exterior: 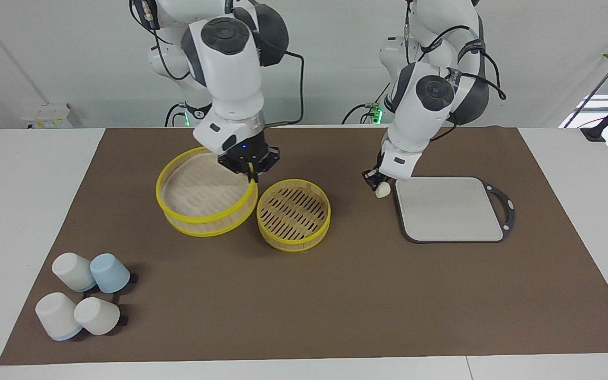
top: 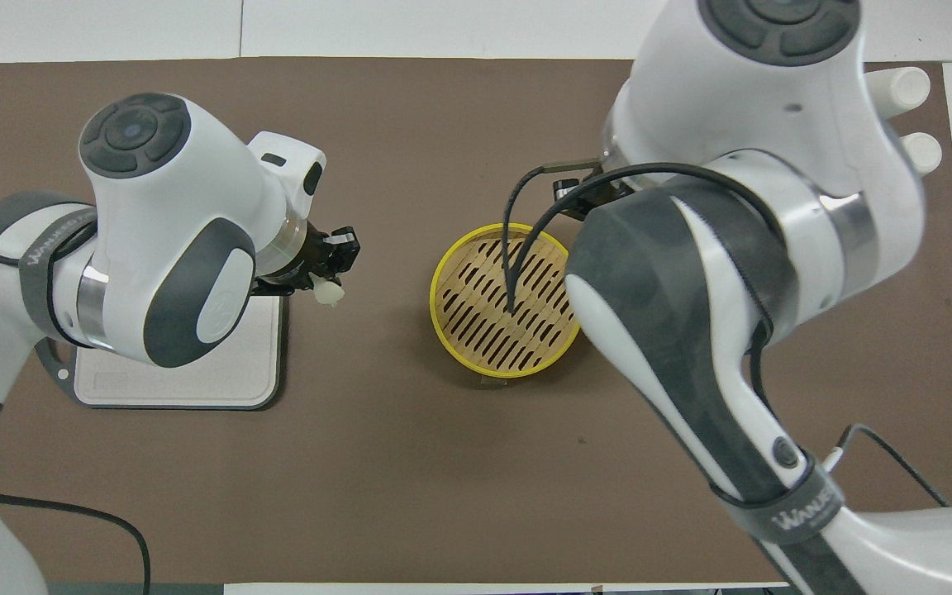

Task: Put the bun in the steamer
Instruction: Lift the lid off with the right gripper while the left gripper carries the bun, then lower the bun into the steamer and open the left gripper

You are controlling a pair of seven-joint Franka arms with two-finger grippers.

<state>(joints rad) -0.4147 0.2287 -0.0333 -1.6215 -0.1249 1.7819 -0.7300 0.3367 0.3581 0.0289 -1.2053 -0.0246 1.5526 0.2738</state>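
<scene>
Left gripper point(exterior: 379, 186) clamps bun point(exterior: 382, 190) just beside board point(exterior: 449, 208); open steamer tier point(exterior: 293, 214) lies toward right arm's end. Right gripper point(exterior: 249, 168) grips tilted tier point(exterior: 206, 192) rim.

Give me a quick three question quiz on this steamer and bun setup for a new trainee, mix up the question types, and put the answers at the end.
1. True or false: the bun already lies in a steamer tier.
2. Which gripper holds the tilted steamer tier by its rim? A) left gripper B) right gripper
3. Fill in: the tier with the open slatted floor sits flat on the brown ____.

Key
1. False. The left gripper holds it over the mat, beside the grey board.
2. B. The right gripper grips the yellow rim.
3. Mat.
</scene>
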